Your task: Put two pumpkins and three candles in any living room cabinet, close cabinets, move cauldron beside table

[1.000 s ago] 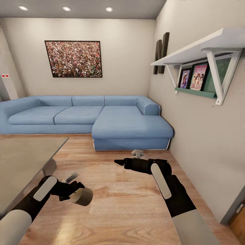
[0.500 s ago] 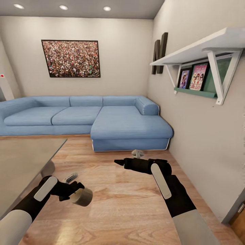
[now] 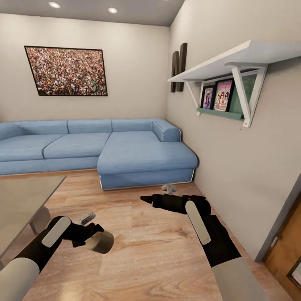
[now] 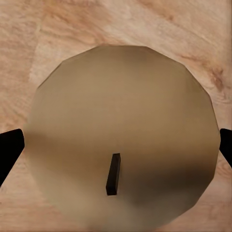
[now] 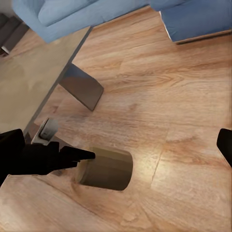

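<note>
My left gripper [image 3: 93,235] is shut on one tan-brown candle [image 3: 100,241], held on its side low over the wood floor. The left wrist view looks onto the candle's round end [image 4: 121,130] with its dark wick [image 4: 113,174], a black fingertip [image 4: 9,150] at each side. In the right wrist view the same candle [image 5: 107,169] lies in the black left gripper [image 5: 58,158]. My right gripper [image 3: 146,200] hangs open and empty over the floor, to the right of the candle. The table [image 3: 21,196], with a glossy grey top, stands at the left. Pumpkins, cabinet and cauldron are out of view.
A blue corner sofa [image 3: 125,150] runs along the far wall. A small grey part of my right arm shows by its front corner. A white wall shelf [image 3: 217,62] hangs on the right wall, and a brown door [image 3: 288,246] stands at the lower right.
The camera has turned to the right, so the sofa, picture and table slid left and the door came into view. Both arms keep their pose, the candle still held.
</note>
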{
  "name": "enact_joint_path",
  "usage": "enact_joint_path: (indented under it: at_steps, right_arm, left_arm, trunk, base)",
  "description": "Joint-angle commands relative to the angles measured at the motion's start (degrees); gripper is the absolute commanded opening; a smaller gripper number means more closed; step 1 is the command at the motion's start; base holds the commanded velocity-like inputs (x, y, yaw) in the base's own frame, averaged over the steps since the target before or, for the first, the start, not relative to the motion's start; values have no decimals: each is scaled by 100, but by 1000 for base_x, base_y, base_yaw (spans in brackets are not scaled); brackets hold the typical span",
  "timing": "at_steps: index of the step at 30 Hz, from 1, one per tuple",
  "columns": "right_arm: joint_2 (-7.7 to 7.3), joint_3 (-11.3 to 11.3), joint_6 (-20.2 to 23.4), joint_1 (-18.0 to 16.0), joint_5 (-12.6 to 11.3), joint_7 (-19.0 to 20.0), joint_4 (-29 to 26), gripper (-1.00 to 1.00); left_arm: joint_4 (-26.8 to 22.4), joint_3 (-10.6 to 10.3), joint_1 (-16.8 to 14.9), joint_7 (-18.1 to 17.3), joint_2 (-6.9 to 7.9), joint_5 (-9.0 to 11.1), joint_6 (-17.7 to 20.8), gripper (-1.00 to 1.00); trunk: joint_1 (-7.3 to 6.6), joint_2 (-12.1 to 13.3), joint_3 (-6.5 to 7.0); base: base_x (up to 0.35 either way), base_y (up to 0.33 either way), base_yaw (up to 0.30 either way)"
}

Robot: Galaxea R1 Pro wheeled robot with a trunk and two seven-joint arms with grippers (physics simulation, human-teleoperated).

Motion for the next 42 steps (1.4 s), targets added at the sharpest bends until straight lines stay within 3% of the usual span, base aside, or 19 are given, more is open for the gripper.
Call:
enact_joint_path:
  at_steps: [1, 15, 36, 42]
  right_arm:
    - [3, -6, 23, -4, 47, 44, -2, 100]
    - [5, -6, 23, -4, 42, 44, 8, 100]
    - [3, -6, 23, -4, 38, 53, 17, 100]
    - [3, -6, 23, -4, 38, 53, 10, 100]
  left_arm:
    - [-7, -23, -3, 38, 8, 63, -7, -100]
    - [-12, -26, -3, 19, 9, 62, -4, -100]
    - [-12, -34, -3, 21, 9, 62, -5, -100]
    - [-16, -35, -3, 25, 9, 62, -11, -100]
  trunk:
    - [-1, -3, -6]
    - [-1, -3, 20]
    - [-1, -3, 95]
    - [-1, -3, 125]
  base:
    - [45, 230, -57]
    - [2, 59, -99]
    - [-43, 303, -175]
    - [-29, 67, -246]
